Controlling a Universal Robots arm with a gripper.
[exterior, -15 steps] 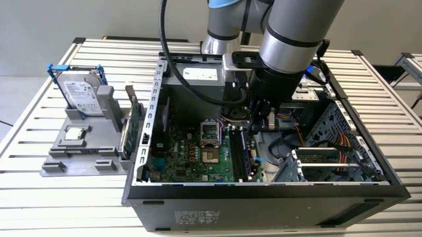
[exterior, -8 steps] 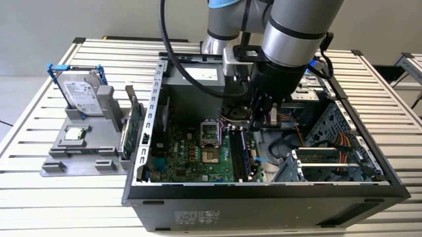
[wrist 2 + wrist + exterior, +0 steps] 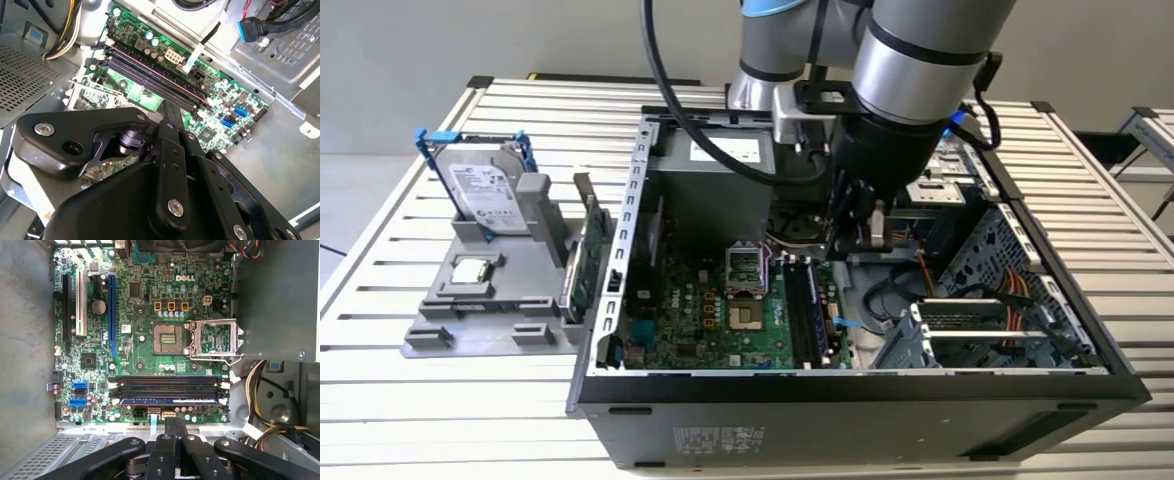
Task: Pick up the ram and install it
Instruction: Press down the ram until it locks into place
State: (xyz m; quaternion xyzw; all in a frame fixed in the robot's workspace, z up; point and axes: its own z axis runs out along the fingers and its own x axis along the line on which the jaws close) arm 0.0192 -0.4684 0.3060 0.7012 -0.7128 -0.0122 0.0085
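Lying in a slot of the motherboard point(image 3: 145, 340), the ram point(image 3: 170, 401) shows blue-labelled in the first wrist view. Exterior view adds a rack point(image 3: 494, 300) holding a drive point(image 3: 487, 195) outside the case point(image 3: 854, 410). Arm reaches down into the case; gripper point(image 3: 174, 427) fingers pressed together, holding nothing, above the board's edge.

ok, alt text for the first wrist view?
The gripper, fingers closed, hangs over a motherboard inside an open computer case. What looks like the ram sits in the memory slot nearest the gripper. The processor socket is empty, its metal clamp flipped open.
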